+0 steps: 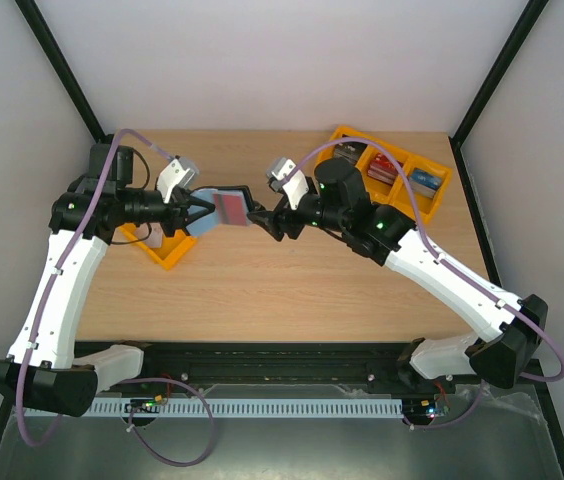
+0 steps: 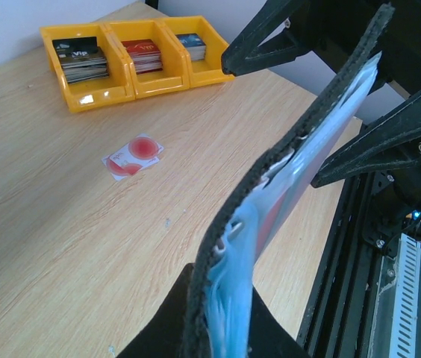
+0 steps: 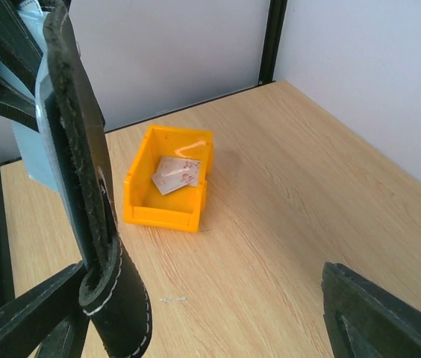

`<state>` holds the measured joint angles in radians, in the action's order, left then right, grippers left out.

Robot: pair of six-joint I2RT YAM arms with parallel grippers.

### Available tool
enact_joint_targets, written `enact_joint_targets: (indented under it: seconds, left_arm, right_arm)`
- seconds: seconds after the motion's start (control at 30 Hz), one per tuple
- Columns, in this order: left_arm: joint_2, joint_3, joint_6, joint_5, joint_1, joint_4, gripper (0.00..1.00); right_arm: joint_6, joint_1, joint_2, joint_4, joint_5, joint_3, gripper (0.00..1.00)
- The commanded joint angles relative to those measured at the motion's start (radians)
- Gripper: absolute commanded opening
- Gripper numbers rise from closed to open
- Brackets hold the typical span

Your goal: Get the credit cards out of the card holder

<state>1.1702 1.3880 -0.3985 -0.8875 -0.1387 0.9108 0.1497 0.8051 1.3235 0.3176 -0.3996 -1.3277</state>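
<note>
1. Near the left edge: small yellow tray [image 3: 167, 212] held pale cards [image 3: 177, 175] with red marks.
2. Mid-counter, off the surface: card holder [image 2: 296, 149] hung between both arms. Left pincer [image 1: 205, 206] was clamped on its left end. Right pincer [image 1: 255, 216] stood open, its fingers straddling the other end.
3. A reddish credit card [image 1: 230, 208] showed inside the blue pocket [image 2: 229, 298], not yet out.
4. Judgement: keep the left grip firm. Close the right fingers on the card's edge only, not on the pocket film, then draw it straight along the pocket.
5. Farther right: two overlapping loose cards [image 2: 133, 156] lay flat on the counter [image 1: 262, 290], short of the three-bin tray [image 2: 132, 88] at the far right corner.
</note>
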Motion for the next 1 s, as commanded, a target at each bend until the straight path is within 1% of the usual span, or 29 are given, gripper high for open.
enact_joint_targets:
  seconds: [0.0, 0.23, 0.37, 0.5, 0.67, 0.8, 0.87, 0.97]
  left_arm:
    - [-0.006, 0.011, -0.010, -0.020, 0.006, 0.000, 0.02]
    - [-0.008, 0.009, -0.013, -0.025, 0.005, 0.003, 0.02]
    - [-0.009, 0.008, -0.015, -0.028, 0.005, 0.003, 0.02]
    - [-0.012, 0.004, -0.016, -0.027, 0.005, 0.006, 0.02]
    - [-0.009, 0.006, -0.016, -0.032, 0.005, 0.004, 0.02]
    - [-0.011, 0.005, -0.017, -0.033, 0.005, 0.006, 0.02]
    - [-0.013, 0.005, -0.019, -0.031, 0.005, 0.006, 0.02]
    - [-0.014, 0.003, -0.019, -0.025, 0.005, 0.006, 0.02]
  right_arm:
    - [0.003, -0.002, 0.000, 0.019, 0.028, -0.033, 0.81]
    - [-0.037, -0.003, 0.027, -0.030, 0.077, -0.053, 0.81]
    - [-0.068, -0.003, 0.059, -0.066, -0.006, -0.063, 0.81]
    - [-0.091, -0.003, 0.074, -0.110, -0.024, -0.066, 0.81]
    - [-0.122, 0.001, 0.110, -0.163, -0.093, -0.067, 0.81]
    - [-0.132, 0.009, 0.129, -0.174, -0.129, -0.076, 0.81]
    - [-0.113, 0.008, 0.112, -0.154, -0.152, -0.078, 0.82]
    - [-0.062, -0.002, 0.039, -0.127, -0.150, -0.043, 0.83]
